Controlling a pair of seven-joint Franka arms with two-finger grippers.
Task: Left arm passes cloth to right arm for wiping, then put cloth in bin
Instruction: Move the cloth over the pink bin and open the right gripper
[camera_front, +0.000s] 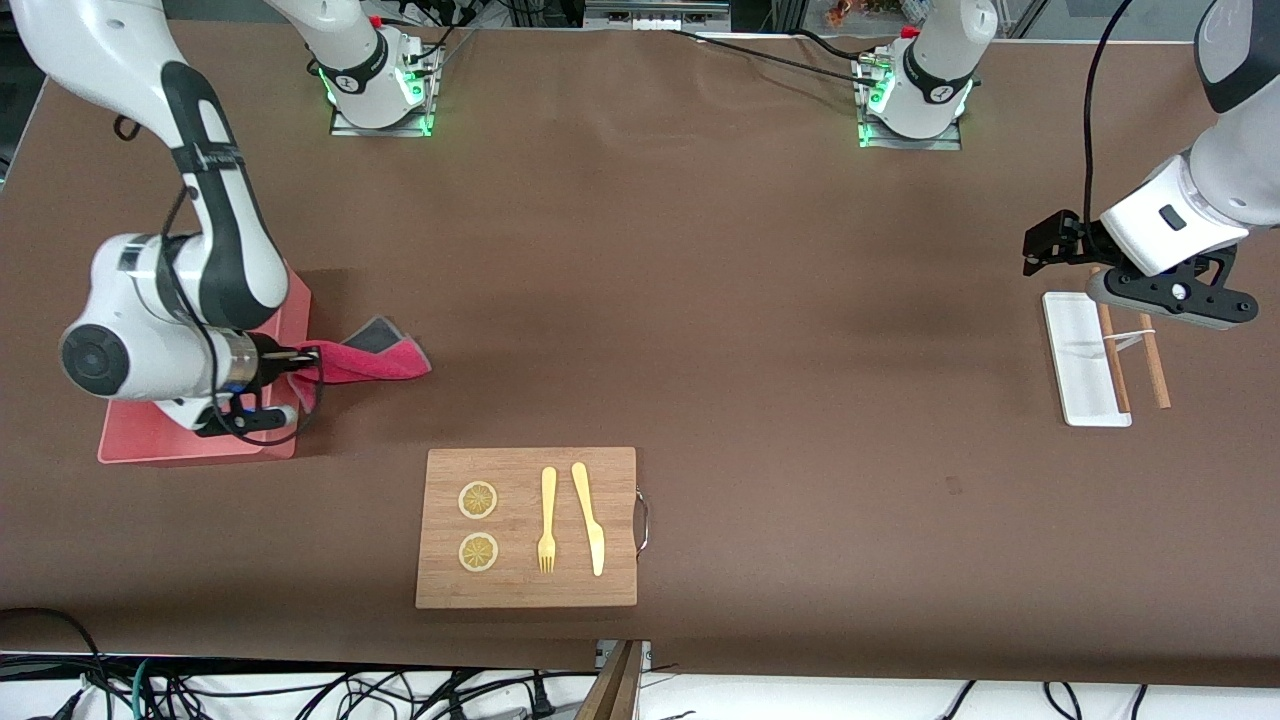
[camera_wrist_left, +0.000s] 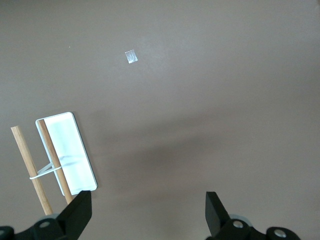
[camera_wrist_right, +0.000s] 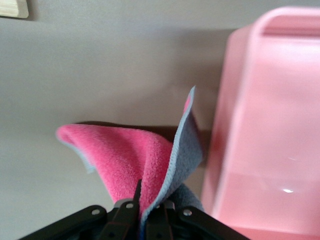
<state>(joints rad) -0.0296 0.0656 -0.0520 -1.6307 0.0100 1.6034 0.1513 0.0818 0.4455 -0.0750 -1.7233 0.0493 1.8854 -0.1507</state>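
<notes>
The crimson-pink cloth (camera_front: 372, 360) with its grey back is pinched in my right gripper (camera_front: 300, 356), which is shut on one edge of it. It hangs just beside the pink bin (camera_front: 180, 447), at the bin's wall toward the table's middle. In the right wrist view the cloth (camera_wrist_right: 127, 155) folds up from the shut right gripper (camera_wrist_right: 150, 202), and the bin (camera_wrist_right: 270, 125) lies close alongside. My left gripper (camera_front: 1036, 250) waits open and empty over the left arm's end of the table; in its wrist view the left gripper (camera_wrist_left: 148, 202) holds nothing between its fingers.
A wooden board (camera_front: 527, 590) with two lemon slices, a yellow fork and a knife lies nearer the front camera. A small white tray (camera_front: 1080, 350) with two tied wooden sticks (camera_front: 1155, 365) sits under the left gripper. A scrap of tape (camera_wrist_left: 131, 57) lies on the brown table.
</notes>
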